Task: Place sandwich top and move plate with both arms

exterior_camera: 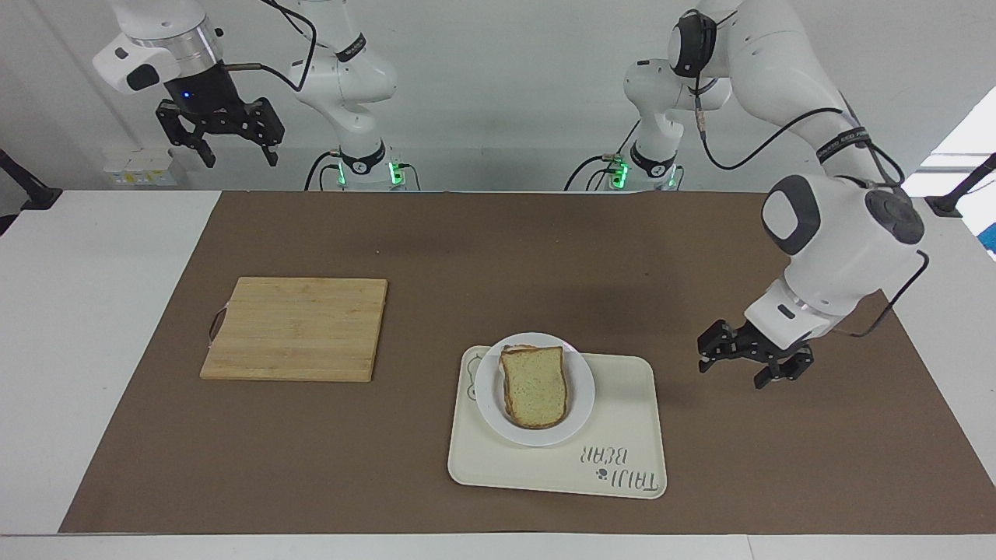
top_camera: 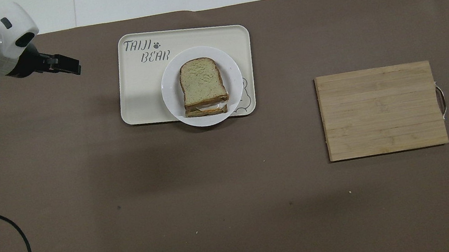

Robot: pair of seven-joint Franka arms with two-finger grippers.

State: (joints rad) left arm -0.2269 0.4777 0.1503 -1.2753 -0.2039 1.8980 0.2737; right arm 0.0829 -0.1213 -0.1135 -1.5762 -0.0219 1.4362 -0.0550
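Sandwich top [exterior_camera: 534,384] lies flat on the stacked sandwich on the plate [exterior_camera: 490,404], on the tray [exterior_camera: 622,435] near the bench's front edge, its rounded end pointing away from the robots. Left gripper [exterior_camera: 745,364] hangs over the brown mat [exterior_camera: 498,249] beside the tray, fingers apart, empty. Right gripper [exterior_camera: 220,136] waits raised, fingers spread, empty. The overhead view alone shows the lower slice beneath the top.

Open brown mat [exterior_camera: 506,257] between cutting board [exterior_camera: 296,328] and tray [exterior_camera: 622,424]. Low obstacles only: board toward right arm's end, tray bearing plate [exterior_camera: 490,404] and stacked sandwich top [exterior_camera: 534,383]. Bare mat nearer the robots.
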